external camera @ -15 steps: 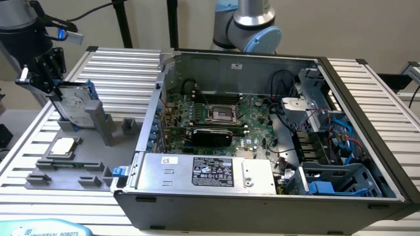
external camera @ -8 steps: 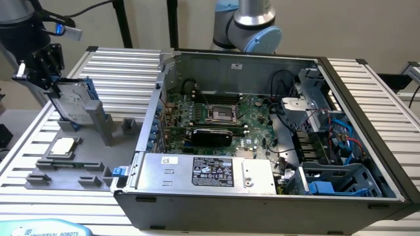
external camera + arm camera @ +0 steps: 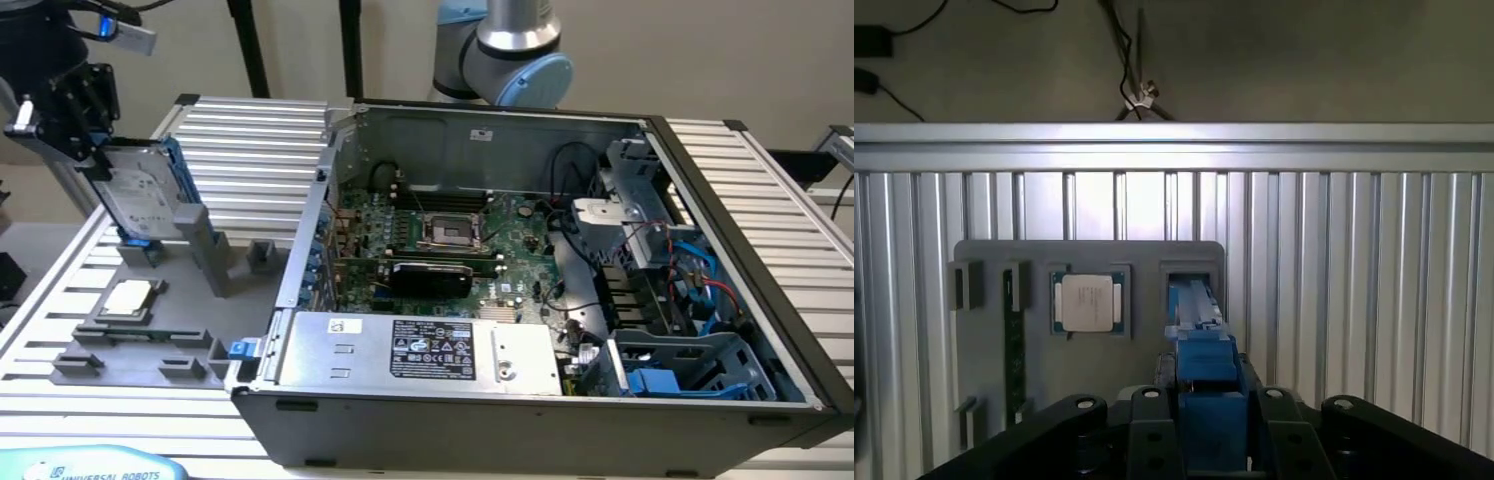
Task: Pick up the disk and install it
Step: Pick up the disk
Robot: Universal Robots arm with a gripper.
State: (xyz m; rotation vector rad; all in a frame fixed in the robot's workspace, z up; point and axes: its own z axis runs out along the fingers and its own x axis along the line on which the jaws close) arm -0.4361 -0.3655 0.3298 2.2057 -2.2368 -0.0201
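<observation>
Pickup is underway, with installation not yet done: the gripper (image 3: pixel 96 150) is clamping the upright disk (image 3: pixel 140 195) at the grey holder (image 3: pixel 200 300) on the bench (image 3: pixel 254 130), well apart from the open computer case (image 3: pixel 534 410).

An open computer case (image 3: pixel 534 420) occupies the ribbed tabletop (image 3: pixel 254 135), with a power-supply box (image 3: pixel 334 355) along its near wall. Beside it, a grey fixture plate (image 3: pixel 200 305) carries a processor chip (image 3: pixel 127 298).

Silver arm (image 3: pixel 518 25), blue joint cap (image 3: pixel 537 78), black claw (image 3: pixel 94 150).
</observation>
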